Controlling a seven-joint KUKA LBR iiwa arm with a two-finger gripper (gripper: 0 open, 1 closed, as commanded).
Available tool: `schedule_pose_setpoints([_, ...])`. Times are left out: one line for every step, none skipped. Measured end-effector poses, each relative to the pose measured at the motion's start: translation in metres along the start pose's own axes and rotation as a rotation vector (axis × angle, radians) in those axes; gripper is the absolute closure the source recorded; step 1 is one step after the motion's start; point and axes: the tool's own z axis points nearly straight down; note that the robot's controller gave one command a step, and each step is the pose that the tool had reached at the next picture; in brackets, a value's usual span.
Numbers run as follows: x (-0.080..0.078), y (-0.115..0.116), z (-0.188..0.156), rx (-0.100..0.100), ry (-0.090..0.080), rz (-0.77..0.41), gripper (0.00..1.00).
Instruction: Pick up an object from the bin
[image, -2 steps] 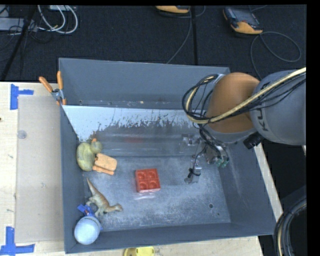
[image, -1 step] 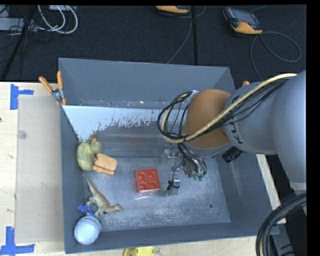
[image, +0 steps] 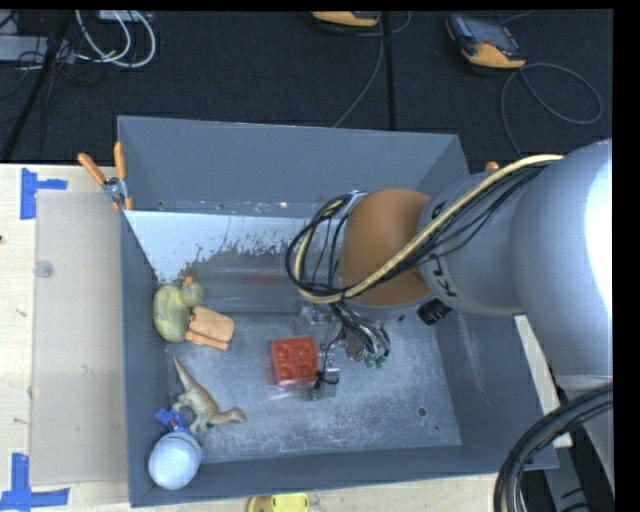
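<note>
A red toy brick (image: 292, 360) with studs on top lies near the middle of the bin floor. My gripper (image: 326, 372) is low in the bin, right against the brick's right side, under the orange wrist cover and its cables. Nothing shows in its grasp.
At the left side of the bin lies a yellow-green soft toy (image: 176, 308) with an orange ribbed piece (image: 210, 328) beside it. A tan toy dinosaur (image: 205, 403) and a white and blue ball (image: 174, 461) sit in the front left corner. The arm covers the bin's right side.
</note>
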Motion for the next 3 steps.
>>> schedule_pose_setpoints([0.065,0.06,-0.004,0.001,0.003,0.048,1.0])
schedule_pose_setpoints([0.065,0.06,-0.004,0.002,0.003,0.047,1.0])
schedule_pose_setpoints([0.062,0.048,-0.095,0.002,0.004,0.04,1.0])
